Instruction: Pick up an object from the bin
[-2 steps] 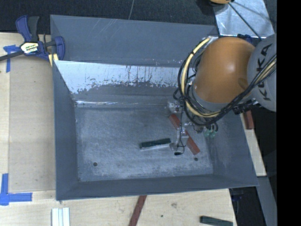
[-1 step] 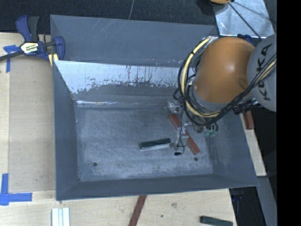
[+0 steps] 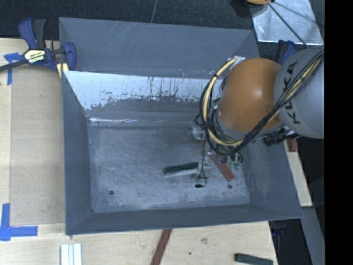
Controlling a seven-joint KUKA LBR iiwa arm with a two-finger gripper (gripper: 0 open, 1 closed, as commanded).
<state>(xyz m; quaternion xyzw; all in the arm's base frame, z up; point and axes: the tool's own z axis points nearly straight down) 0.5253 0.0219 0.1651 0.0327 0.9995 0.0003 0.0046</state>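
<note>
Tool [image 3: 201, 176] low at the right end of the dark green flat strip [image 3: 181, 170] lying mid-floor of the bin [image 3: 77, 164], open or closed can't tell; risk: strip lies flat, so an end-only pinch could let it pivot or slip out.

Reddish strip [image 3: 226, 172] — partly hidden, perhaps

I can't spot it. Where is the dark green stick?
The stick lies flat on the bin floor, right of its middle, just left of the gripper.
</note>
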